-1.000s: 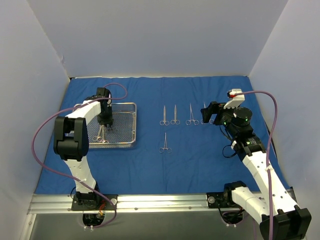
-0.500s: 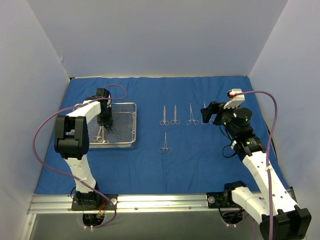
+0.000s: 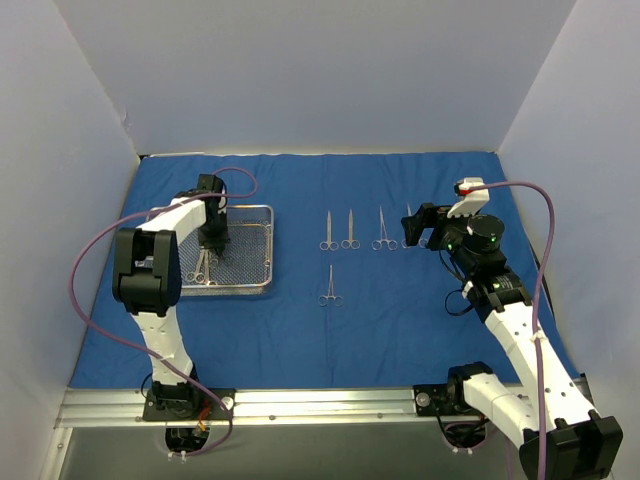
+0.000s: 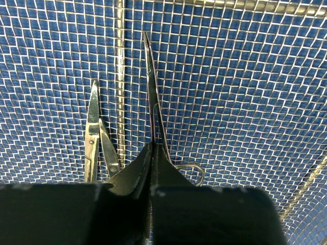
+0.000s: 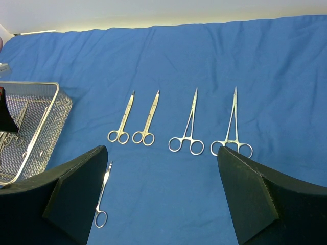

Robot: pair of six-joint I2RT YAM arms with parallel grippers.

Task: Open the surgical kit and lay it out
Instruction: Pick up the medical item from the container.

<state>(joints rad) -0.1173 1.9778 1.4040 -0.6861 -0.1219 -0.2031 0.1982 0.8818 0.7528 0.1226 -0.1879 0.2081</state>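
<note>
Step in hand: the tray is being emptied, one piece at a time. The left gripper (image 4: 152, 149) is seen closed tight on a long instrument (image 4: 150, 87), pinched at the shank just above the rings, lower centre of the left wrist view. The piece is judged gripped but not yet carried off; whether it is clear of the mesh cannot be told. A second instrument (image 4: 94, 130) lies just beside it to the left, apart from the fingers.

The wire-mesh tray (image 3: 270, 250) is noted left of centre in the overhead view, set on the blue cloth (image 3: 400, 330), which is spread flat over the table. It is silver and rectangular, with cloth showing through its fine mesh floor.

Laid out so far are four instruments (image 5: 188, 125) in a row at centre frame, tips toward the far wall. A fifth instrument (image 5: 102, 196) is set alone below the row's left end.

The right gripper (image 5: 162, 153) is held wide open with nothing in it, over the cloth at the row's right end.

Next move, as judged: a straight lift over the tray rim, the neighbour's rings not to be snagged, then carriage right to the bare cloth beside the fifth. The steel is thin, so a swivel in the pinch is to be watched for.
</note>
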